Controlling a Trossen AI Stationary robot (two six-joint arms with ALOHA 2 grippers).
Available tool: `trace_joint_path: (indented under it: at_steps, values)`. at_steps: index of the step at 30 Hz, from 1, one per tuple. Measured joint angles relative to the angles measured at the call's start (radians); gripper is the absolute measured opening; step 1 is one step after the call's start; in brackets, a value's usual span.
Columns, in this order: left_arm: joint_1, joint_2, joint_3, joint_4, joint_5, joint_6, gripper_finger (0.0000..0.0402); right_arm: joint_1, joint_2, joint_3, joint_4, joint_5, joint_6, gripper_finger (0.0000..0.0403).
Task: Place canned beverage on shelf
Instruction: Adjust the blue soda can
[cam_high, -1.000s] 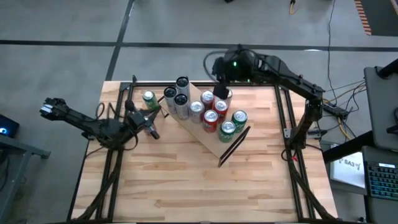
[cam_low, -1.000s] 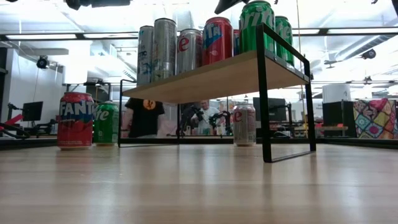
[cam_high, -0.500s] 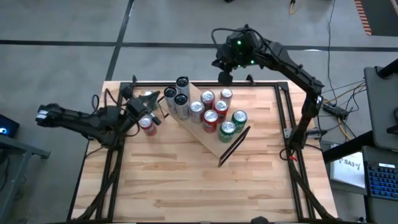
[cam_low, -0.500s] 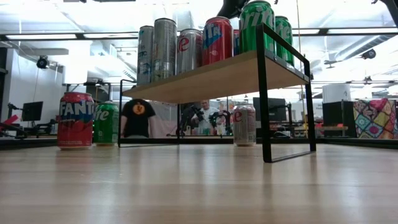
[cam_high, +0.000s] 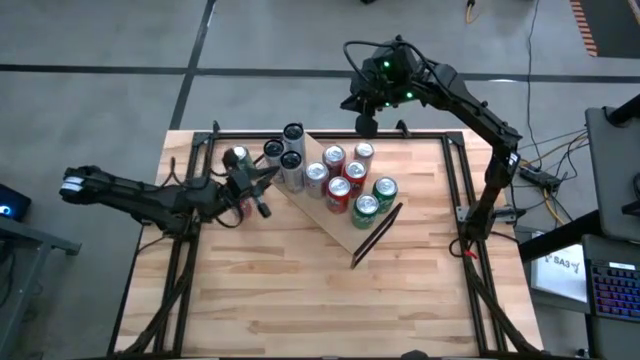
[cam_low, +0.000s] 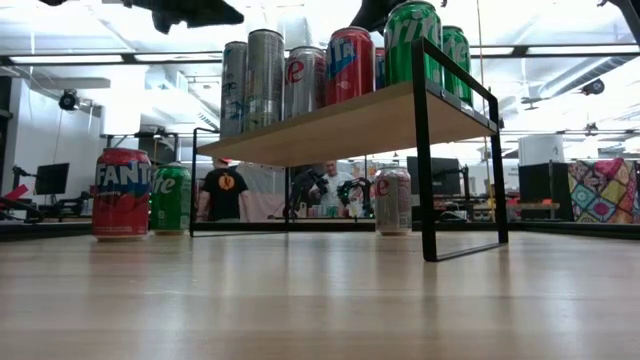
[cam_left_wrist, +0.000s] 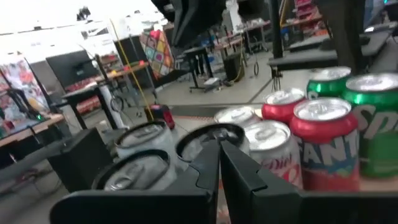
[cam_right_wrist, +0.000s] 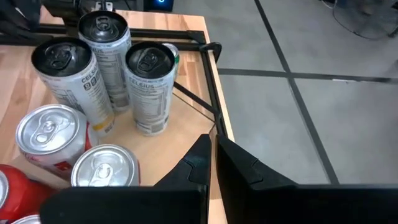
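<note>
High: left claw (cam_high: 262, 190) pinched shut, empty, at shelf's (cam_high: 338, 226) 9 o'clock end; right claw (cam_high: 366, 124) shut, off table's (cam_high: 300, 290) 12 o'clock edge.
Low: Fanta can (cam_low: 121, 193) on table, outside shelf; rigid, light, slick; grip mid-body.
Wrists: table cans mostly out of view.

Plank counter (cam_high: 300, 290) with black rail frame. Shelf (cam_high: 345, 225) set diagonally near the far edge, carrying three tall silver cans (cam_high: 285, 158) at its far-left end, then red cans (cam_high: 338, 192) and green cans (cam_high: 375, 197). Left claw (cam_high: 262, 182), shut, just beside the silver cans. Right claw (cam_high: 366, 125), shut, above the counter's far edge.
</note>
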Motion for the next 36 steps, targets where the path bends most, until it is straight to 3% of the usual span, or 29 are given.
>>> trace_joint_path:
  at_steps: [9, 36]
  values:
    - [0.000, 0.075, 0.000, 0.001, -0.238, -0.004, 0.0000, 0.000, -0.002, 0.000, -0.032, 0.000, 0.011, 0.0013]
    - [0.026, 0.095, 0.000, -0.032, -0.301, -0.020, 0.0000, 0.000, -0.002, 0.000, -0.049, 0.007, 0.046, 0.0013]
